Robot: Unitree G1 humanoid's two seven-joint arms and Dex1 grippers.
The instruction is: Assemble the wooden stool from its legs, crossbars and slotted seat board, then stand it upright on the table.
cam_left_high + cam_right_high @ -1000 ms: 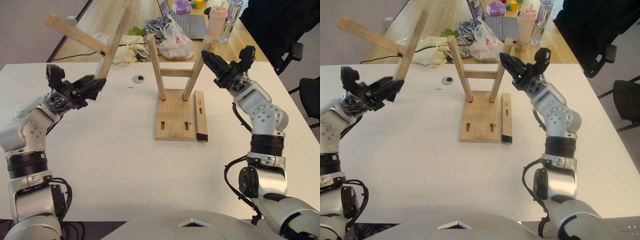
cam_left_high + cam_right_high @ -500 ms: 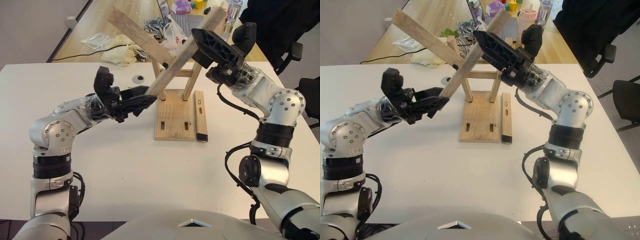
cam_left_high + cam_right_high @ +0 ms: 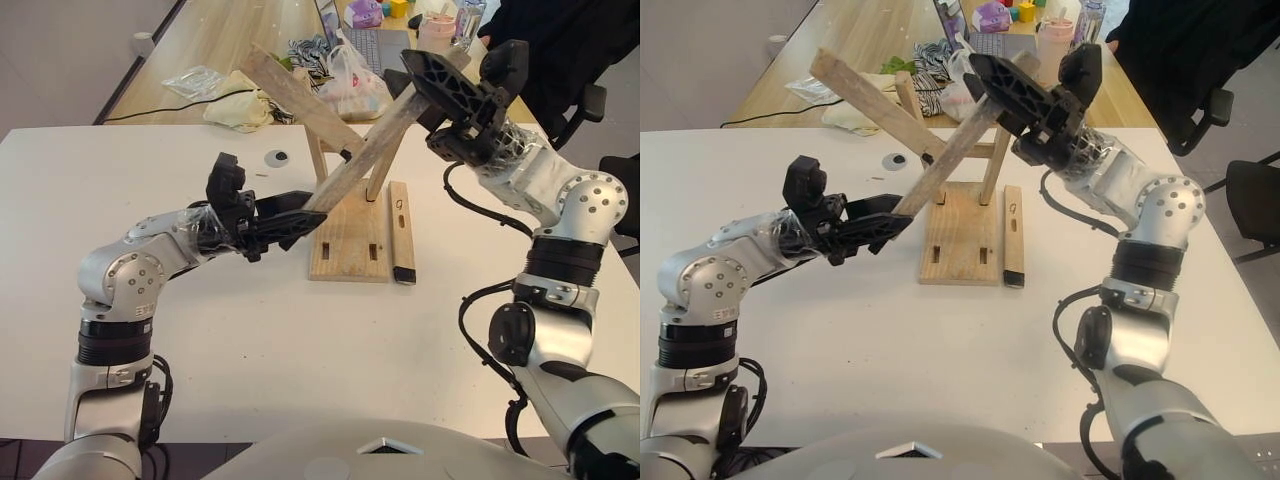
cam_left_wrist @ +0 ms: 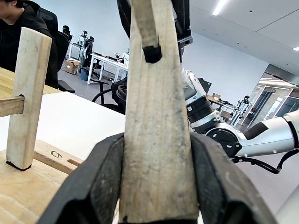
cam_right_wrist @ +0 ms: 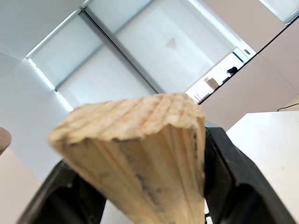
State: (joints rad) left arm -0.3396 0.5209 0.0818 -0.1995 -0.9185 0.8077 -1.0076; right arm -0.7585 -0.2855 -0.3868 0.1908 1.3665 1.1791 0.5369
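A wooden leg [image 3: 365,150] with a crossbar [image 3: 295,100] fixed across it hangs slanted above the table. My left gripper [image 3: 285,215] is shut on its lower end, the leg [image 4: 159,140] pinched between the black fingers [image 4: 103,186]. My right gripper [image 3: 440,90] is shut on the upper end, whose end grain [image 5: 135,140] sits between its fingers [image 5: 224,177]. Under the held piece the slotted seat board [image 3: 345,250] lies flat, with two legs [image 3: 318,150] joined by a crossbar standing in its far slots. A loose wooden bar [image 3: 400,230] lies along the board's right side.
A small round disc [image 3: 277,157] lies on the white table [image 3: 250,340] left of the board. Behind stands a wooden table with a plastic bag [image 3: 350,85], cloths, a laptop and bottles. A dark chair [image 3: 590,100] is at the far right.
My left gripper has carried the leg and crossbar from the far left to above the seat board. The right gripper, open a second ago, has come in and shut on the leg's upper end.
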